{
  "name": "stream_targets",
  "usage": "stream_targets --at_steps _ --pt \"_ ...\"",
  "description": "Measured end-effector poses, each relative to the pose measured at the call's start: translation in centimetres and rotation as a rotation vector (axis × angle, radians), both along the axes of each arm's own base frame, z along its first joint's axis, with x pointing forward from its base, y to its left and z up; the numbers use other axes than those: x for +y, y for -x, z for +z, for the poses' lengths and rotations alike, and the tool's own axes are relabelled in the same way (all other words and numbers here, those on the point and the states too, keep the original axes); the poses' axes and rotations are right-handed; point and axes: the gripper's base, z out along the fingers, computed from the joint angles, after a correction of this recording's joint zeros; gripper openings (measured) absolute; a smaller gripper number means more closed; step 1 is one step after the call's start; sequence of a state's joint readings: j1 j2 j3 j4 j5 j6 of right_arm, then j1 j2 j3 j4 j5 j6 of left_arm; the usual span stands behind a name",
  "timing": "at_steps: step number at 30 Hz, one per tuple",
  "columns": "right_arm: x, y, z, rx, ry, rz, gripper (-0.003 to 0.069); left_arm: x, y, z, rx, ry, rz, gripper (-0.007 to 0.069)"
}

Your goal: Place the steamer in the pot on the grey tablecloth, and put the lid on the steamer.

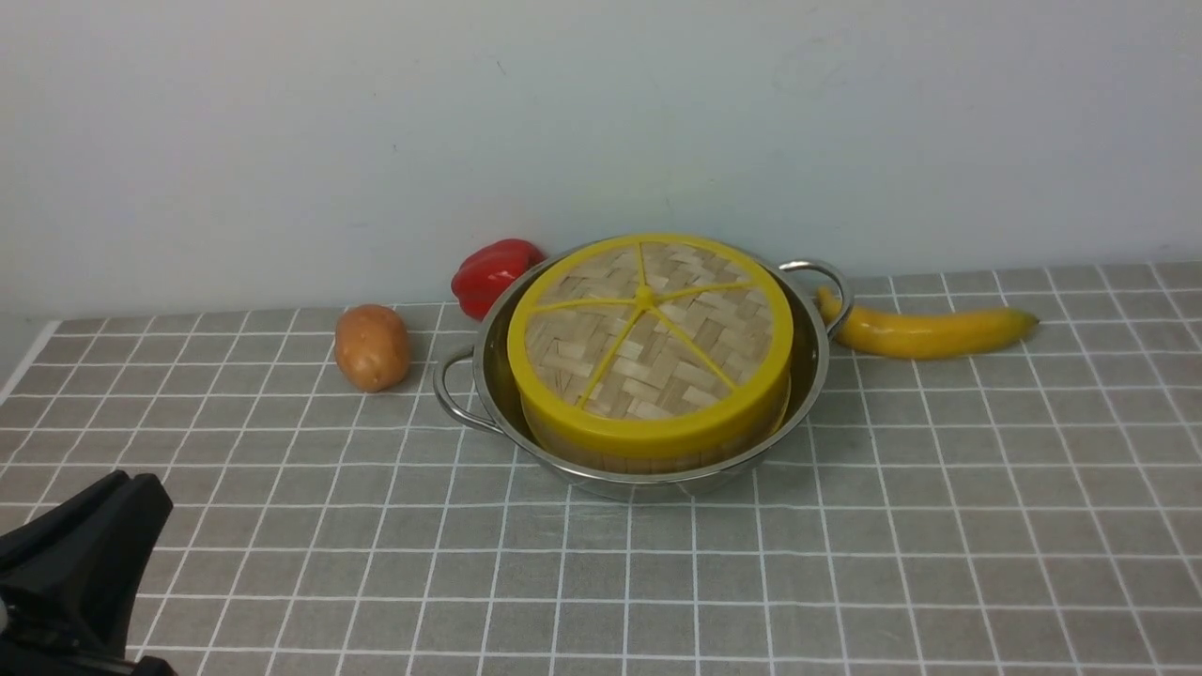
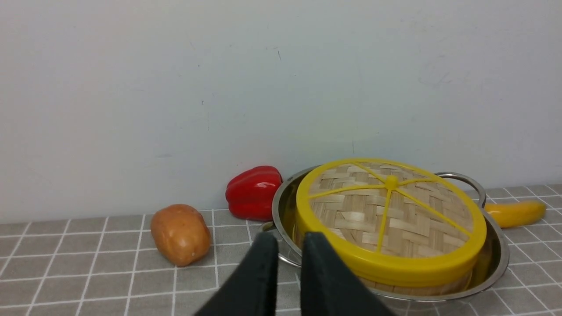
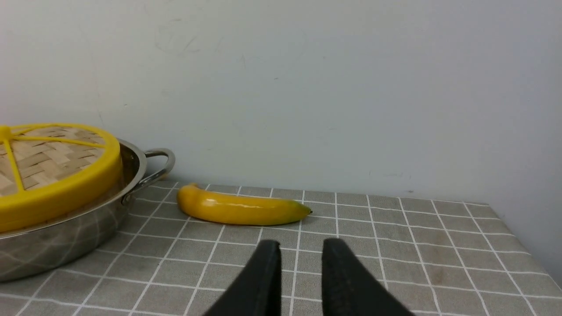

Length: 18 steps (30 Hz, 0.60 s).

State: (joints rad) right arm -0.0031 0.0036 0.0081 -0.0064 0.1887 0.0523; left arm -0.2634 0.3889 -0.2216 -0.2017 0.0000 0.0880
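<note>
Resting on grey tablecloth (image 1: 939,526): pot (image 1: 488,376), stiff, slick steel, handles left-right. Steamer (image 1: 648,453) upright inside, light, rigid; take by rim. Lid (image 1: 650,330) flat on top, knob up, no long axis. Left gripper (image 2: 290,239), right gripper (image 3: 301,248): jaws slightly parted, holding nothing.

The grey tablecloth (image 1: 845,563) carried a grid of thin white lines, and the pot (image 1: 815,361) was shiny silver steel. The lid (image 1: 648,343) showed tan woven strips under a yellow rim, spokes and knob. Nearby lay a red pepper (image 1: 493,272), a brown potato (image 1: 372,346) and a yellow banana (image 1: 930,330).
</note>
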Motion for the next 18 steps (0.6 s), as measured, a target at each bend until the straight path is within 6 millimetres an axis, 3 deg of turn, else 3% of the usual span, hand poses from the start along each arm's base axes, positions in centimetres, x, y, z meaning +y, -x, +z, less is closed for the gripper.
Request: stream_targets --at_steps 7,10,12,18 --pt "0.0 0.0 0.0 0.001 0.000 0.000 0.0185 0.2 0.4 0.2 -0.019 -0.012 0.007 0.0096" --pt "0.0 0.0 0.0 0.002 0.000 0.000 0.0192 1.0 1.2 0.2 -0.064 -0.121 0.069 0.0096" --pt "0.0 0.0 0.0 0.002 0.000 0.000 0.0195 1.3 1.4 -0.4 -0.055 -0.159 0.101 0.0096" --pt "0.0 0.0 0.0 0.002 0.000 0.000 0.0208 2.4 2.7 -4.6 0.005 -0.229 0.226 0.0106"
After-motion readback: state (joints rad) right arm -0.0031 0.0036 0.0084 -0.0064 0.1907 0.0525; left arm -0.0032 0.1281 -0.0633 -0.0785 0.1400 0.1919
